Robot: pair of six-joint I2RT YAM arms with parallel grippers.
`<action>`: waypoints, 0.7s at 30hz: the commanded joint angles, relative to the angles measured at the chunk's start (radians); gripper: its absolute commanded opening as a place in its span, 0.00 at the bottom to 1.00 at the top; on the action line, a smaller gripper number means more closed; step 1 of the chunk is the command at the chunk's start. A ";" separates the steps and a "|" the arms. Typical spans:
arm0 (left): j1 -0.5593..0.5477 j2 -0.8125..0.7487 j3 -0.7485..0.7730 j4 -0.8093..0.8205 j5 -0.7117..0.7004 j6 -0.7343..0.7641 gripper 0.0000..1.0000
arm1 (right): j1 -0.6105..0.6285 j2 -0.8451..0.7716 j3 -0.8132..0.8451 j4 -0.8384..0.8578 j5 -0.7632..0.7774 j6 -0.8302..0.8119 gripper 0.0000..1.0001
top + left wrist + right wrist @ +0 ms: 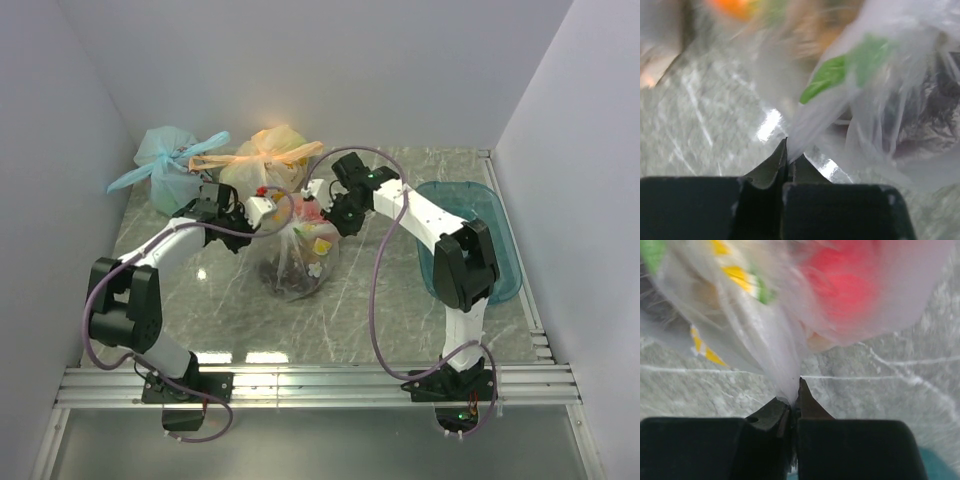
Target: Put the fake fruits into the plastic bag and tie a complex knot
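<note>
Thin transparent crinkly plastic bag [300,265] on grey marble-look table [200,290], between left gripper [788,152] and right gripper [795,397], small glossy fake fruits [322,238] inside. Behind left gripper: knotted light blue bag [168,165], orange-yellow bag [268,152] beside it. Teal plastic tub [470,235] right of right gripper.

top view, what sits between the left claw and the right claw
The plastic bag, its upper part with fake fruits inside, fills the gap between left claw and right claw in the top view; each claw is shut on its film.
</note>
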 commanded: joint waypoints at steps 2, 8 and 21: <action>0.073 -0.109 -0.013 0.046 -0.077 -0.305 0.00 | -0.065 -0.103 -0.060 0.131 0.127 0.322 0.00; 0.126 -0.218 -0.096 0.123 -0.322 -0.805 0.00 | -0.154 -0.158 -0.138 0.168 0.129 0.686 0.00; 0.400 -0.267 -0.110 -0.011 -0.400 -1.198 0.00 | -0.412 -0.331 -0.346 0.211 0.117 0.879 0.00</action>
